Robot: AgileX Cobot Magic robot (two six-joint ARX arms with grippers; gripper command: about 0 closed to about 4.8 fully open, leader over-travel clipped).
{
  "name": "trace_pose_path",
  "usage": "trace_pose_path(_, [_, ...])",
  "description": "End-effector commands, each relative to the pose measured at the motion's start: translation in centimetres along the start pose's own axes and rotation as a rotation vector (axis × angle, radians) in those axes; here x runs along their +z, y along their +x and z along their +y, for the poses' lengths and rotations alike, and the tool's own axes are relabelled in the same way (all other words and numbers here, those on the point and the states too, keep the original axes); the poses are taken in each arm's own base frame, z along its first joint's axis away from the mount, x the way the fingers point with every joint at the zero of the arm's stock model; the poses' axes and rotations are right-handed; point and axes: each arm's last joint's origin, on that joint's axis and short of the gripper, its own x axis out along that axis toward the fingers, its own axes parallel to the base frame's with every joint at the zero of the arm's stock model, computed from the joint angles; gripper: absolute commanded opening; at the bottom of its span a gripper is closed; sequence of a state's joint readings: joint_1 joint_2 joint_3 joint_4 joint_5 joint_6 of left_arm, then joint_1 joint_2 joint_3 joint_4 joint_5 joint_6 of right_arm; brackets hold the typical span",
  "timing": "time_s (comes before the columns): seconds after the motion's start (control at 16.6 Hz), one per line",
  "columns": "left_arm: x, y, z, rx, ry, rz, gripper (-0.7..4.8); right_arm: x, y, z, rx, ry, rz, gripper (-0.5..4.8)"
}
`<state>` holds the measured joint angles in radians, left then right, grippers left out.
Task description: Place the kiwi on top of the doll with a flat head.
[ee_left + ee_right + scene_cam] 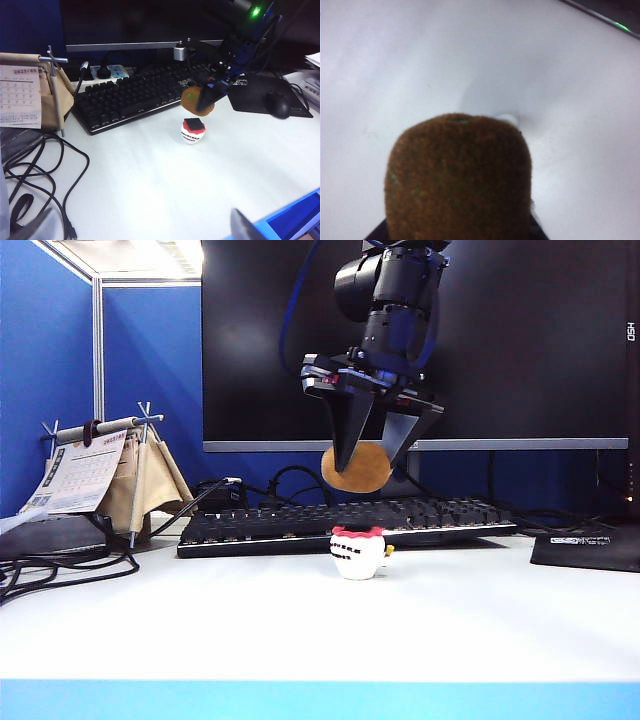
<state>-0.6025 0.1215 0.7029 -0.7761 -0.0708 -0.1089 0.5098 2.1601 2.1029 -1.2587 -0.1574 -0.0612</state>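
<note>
My right gripper [372, 452] hangs point-down over the table, shut on the kiwi [357, 469], a fuzzy brown oval. The kiwi [457, 180] fills the lower half of the right wrist view and hides what lies directly under it. The doll [357, 552], small and white with a red frilled rim and a flat black top [193, 124], stands on the white table in front of the keyboard. It is just below the kiwi [192, 99], with a clear gap between them. My left gripper [142, 229] is open and held high far to the left, nothing between its fingers.
A black keyboard [340, 520] lies behind the doll, below a large monitor [500, 340]. A desk calendar on a stand [85, 470] and loose black cables [60, 565] occupy the left. A mouse [276, 104] on a black pad [590, 545] sits at the right.
</note>
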Motion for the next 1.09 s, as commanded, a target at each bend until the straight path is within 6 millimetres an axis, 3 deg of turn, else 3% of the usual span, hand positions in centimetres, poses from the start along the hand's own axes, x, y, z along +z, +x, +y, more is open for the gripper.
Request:
trace_pose_path(0.06, [0.1,0.0,0.0,-0.005,-0.004,-0.005,4.79,0.1,0.4,0.0,0.003,0.0,0.01,2.2])
trace_pose_path(1.09, [0.1,0.0,0.0,-0.009,-0.004,-0.011,4.79,-0.2,2.0,-0.2,0.036,0.021,0.091,2.2])
